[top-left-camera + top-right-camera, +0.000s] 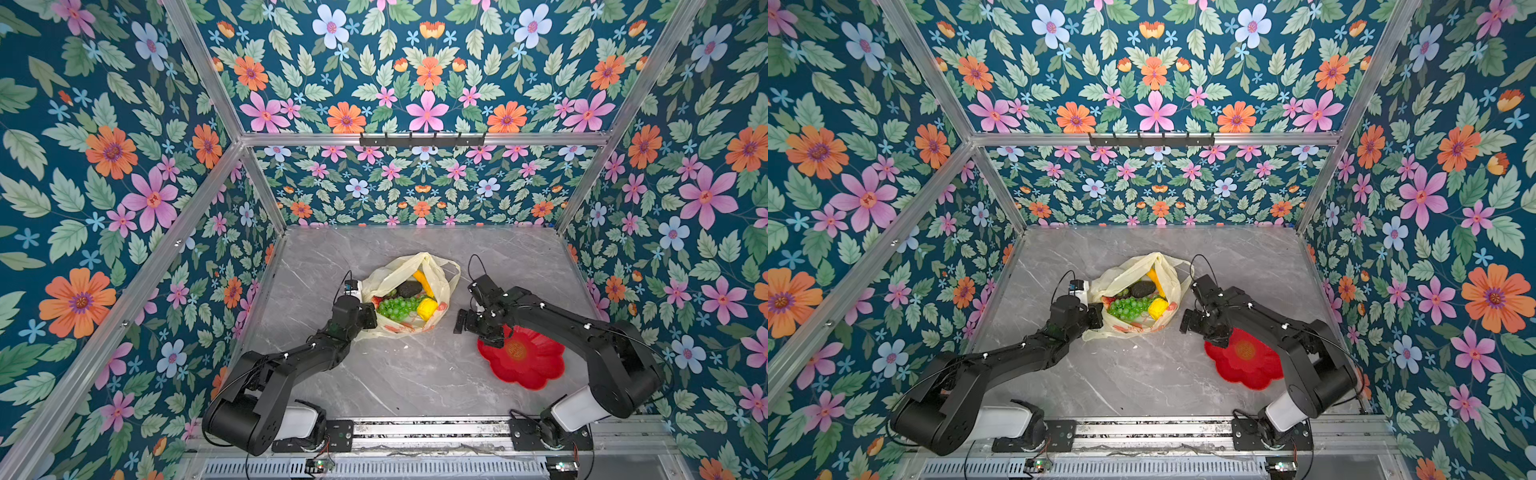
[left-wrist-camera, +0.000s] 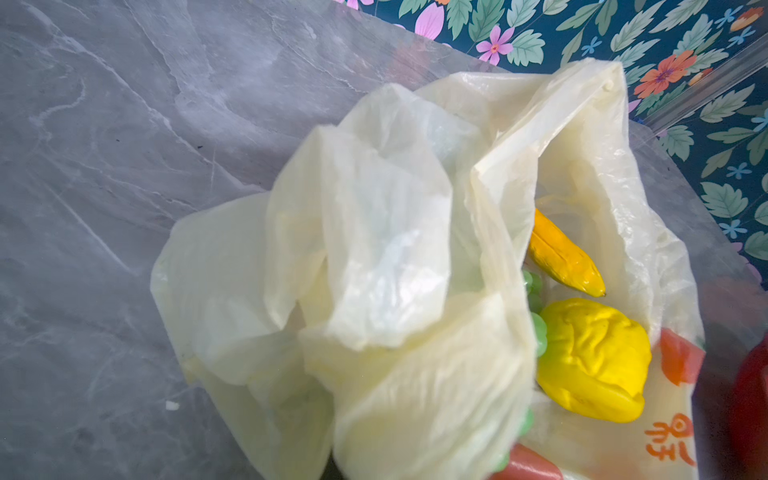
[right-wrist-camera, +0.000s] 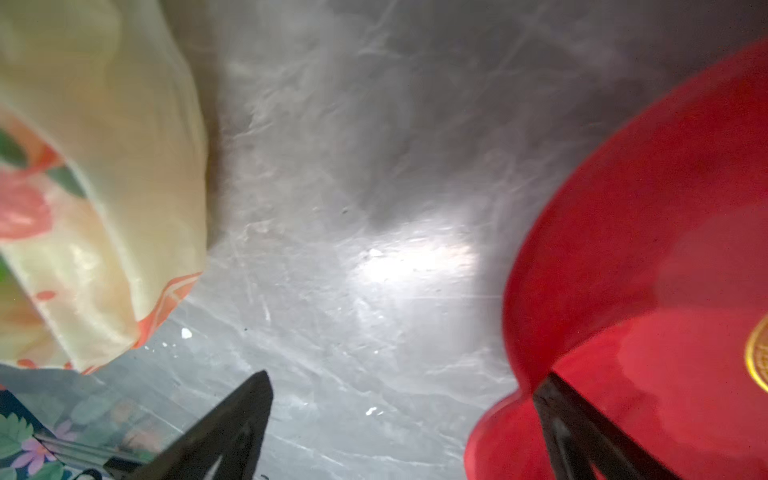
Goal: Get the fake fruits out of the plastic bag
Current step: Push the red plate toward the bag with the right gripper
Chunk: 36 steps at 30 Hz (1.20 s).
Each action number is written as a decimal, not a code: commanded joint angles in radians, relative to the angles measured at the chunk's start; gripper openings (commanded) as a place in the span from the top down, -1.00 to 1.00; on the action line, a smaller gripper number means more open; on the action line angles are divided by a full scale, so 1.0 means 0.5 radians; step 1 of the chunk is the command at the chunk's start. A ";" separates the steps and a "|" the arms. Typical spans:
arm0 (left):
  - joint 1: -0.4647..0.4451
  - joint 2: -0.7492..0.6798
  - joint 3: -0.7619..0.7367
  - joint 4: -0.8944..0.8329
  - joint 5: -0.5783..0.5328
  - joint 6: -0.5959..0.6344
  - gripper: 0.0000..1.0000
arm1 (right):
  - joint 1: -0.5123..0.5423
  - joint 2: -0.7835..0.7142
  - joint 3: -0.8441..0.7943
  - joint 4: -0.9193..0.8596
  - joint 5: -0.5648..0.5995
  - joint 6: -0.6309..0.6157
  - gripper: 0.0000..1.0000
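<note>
Left tool sat closed at the left rim of the plastic bag on the desk, fake fruits inside. Right tool hung wide open between bag and red plate.

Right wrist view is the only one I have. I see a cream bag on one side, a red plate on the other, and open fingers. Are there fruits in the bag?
Observer: Yes. In both top views the plastic bag lies open, with a grape bunch, lemon, banana and avocado inside.
Operator: Which fruit is nearest to my gripper?
Observer: The lemon, at the right side of the opening, facing the right gripper.
Operator: And the left gripper?
Observer: The left gripper is shut at the bag's left rim. Its fingers are hidden, so I cannot tell whether it pinches the film.
</note>
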 commanded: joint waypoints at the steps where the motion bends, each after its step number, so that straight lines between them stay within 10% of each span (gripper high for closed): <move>1: 0.001 -0.006 -0.001 0.047 -0.030 0.017 1.00 | 0.104 0.075 0.143 -0.110 0.043 0.029 -0.99; 14: 0.001 -0.001 0.002 0.050 -0.029 0.017 1.00 | -0.104 -0.088 0.402 -0.494 0.515 -0.362 -0.99; 24: 0.001 -0.028 -0.005 0.044 -0.044 0.029 1.00 | -1.091 0.128 0.524 -0.309 0.252 -0.664 -0.99; 36: 0.001 -0.037 -0.012 0.047 -0.044 0.033 1.00 | -1.167 0.437 0.429 -0.171 0.100 -0.656 -0.99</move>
